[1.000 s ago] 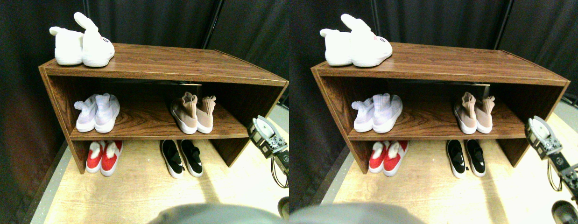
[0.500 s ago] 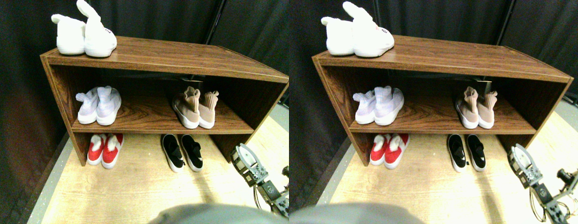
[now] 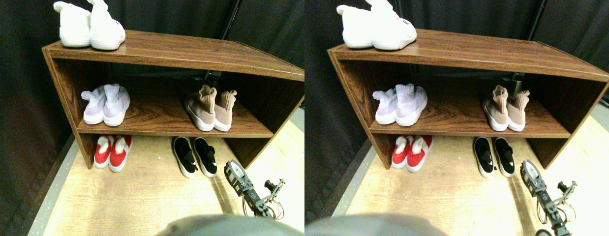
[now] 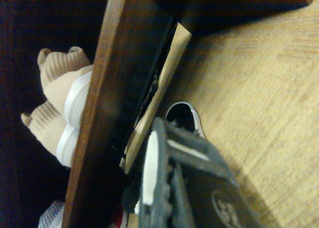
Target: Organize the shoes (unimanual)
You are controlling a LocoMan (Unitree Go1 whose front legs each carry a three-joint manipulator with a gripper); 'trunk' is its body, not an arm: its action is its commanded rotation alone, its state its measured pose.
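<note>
Since a second ago my right gripper has dropped from beside the shelf's end to floor level, just right of the black slip-ons, which sit under the middle board; the tan sneakers stand on it above. Whether the jaws are apart or together I cannot tell. My worry is clipping the shelf's side panel or nudging the nearer slip-on askew if I swing in too wide. From the wrist camera, the jaw frame hides most of that shoe
</note>
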